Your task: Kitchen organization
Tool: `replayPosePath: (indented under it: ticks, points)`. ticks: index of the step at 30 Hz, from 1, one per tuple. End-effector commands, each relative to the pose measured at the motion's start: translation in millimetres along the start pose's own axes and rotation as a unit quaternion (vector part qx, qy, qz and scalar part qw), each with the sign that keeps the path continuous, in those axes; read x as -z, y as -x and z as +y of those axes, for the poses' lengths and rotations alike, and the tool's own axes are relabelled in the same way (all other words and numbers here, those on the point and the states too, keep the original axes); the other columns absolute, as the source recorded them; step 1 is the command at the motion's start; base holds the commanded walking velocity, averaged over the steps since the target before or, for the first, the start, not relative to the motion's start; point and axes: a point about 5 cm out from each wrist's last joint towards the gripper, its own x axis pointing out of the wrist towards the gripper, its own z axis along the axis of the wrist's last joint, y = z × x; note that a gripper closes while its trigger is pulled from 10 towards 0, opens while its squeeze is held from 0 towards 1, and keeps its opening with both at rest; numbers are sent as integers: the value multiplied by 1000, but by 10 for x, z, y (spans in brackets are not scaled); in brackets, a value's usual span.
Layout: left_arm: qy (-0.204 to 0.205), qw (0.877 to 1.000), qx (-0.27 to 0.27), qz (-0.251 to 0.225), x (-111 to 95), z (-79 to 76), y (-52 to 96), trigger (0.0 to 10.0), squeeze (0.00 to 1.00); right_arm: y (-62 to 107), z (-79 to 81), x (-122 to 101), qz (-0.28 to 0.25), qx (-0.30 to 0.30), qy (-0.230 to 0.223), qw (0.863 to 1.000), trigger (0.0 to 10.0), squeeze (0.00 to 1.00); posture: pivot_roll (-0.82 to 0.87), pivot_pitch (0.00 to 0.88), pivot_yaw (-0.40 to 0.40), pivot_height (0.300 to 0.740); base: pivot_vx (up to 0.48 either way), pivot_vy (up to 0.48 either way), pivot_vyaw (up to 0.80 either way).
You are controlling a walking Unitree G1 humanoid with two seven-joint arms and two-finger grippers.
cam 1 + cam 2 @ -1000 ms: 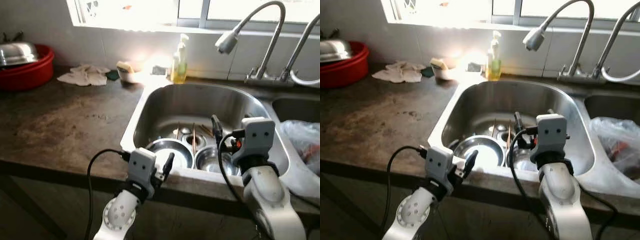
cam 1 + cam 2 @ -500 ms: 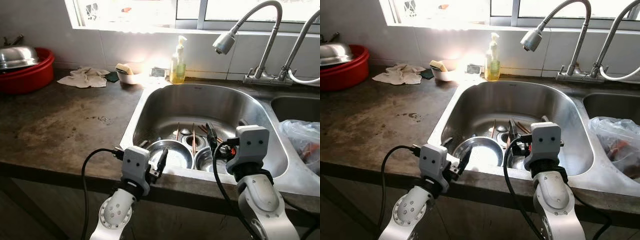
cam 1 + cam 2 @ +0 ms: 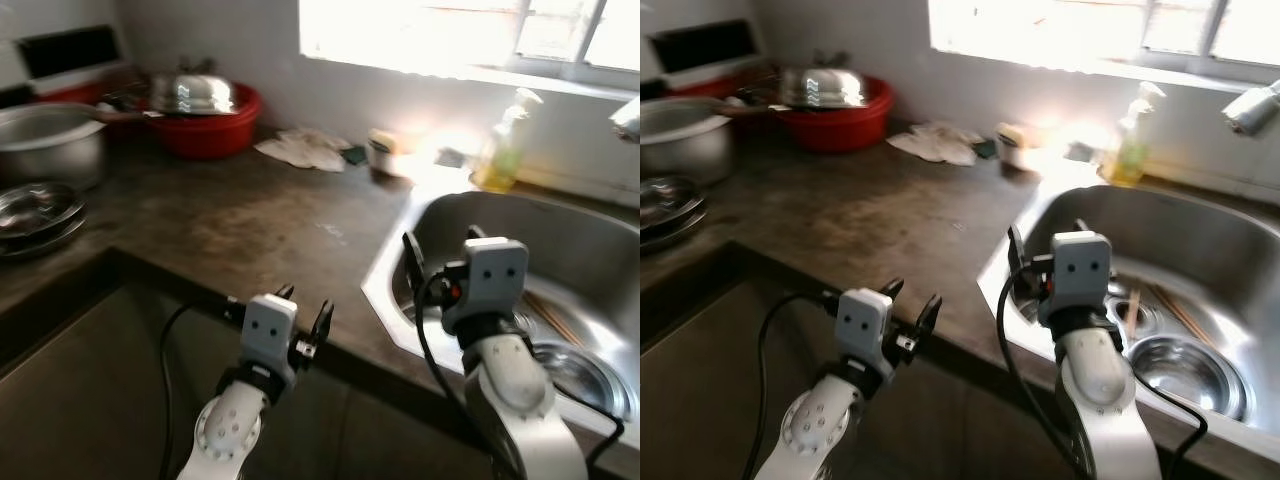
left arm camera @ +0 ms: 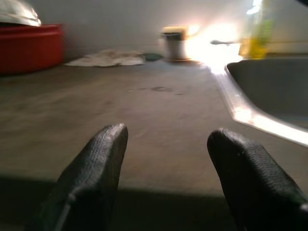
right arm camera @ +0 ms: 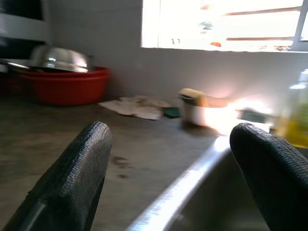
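A steel sink [image 3: 392, 285] is set into the dark countertop [image 3: 250, 215] on my right. In its basin lie a steel bowl [image 3: 583, 372] and chopsticks [image 3: 548, 315]. My left gripper [image 3: 304, 308] hovers open and empty at the counter's front edge; in its wrist view the fingers [image 4: 91, 178] point across the bare counter. Just over the sink's near left corner my right gripper [image 3: 440, 247] is held open, nothing between its fingers [image 5: 72, 178]. A yellow soap bottle [image 3: 497, 155] stands behind the sink.
A red basin [image 3: 210, 128] with a steel lid [image 3: 192, 93] stands at the back. Beside it lie a white cloth [image 3: 300, 150] and a cup with a sponge [image 3: 381, 150]. At far left are a large pot [image 3: 45, 140] and stacked steel plates [image 3: 35, 208].
The whole view has swung left: the sink now sits at the right, and the pot and plates have come into view. Both grippers stay open and empty.
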Motion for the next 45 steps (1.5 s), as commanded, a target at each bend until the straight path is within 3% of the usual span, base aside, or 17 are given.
replayPosePath:
  ticks: [1, 33, 45]
  points:
    - [-2, 1000, 10, -4, -32, -48, -7, 10000, 0, -16, -38, -7, -2, 11, 0, 1000, 10000, 0, 116, 0, -29, 740, 0, 446, 800]
    - [2, 1000, 9, 0, -22, -70, -22, 10000, 0, -63, 11, 34, 15, 0, -21, 1000, 10000, 0, 115, 0, -39, 740, 0, 158, 800]
    - [-9, 1000, 20, -3, -22, -88, -17, 10000, 0, -98, 10, 47, 19, -2, -20, 1000, 10000, 0, 116, 0, -43, 740, 78, -83, 0]
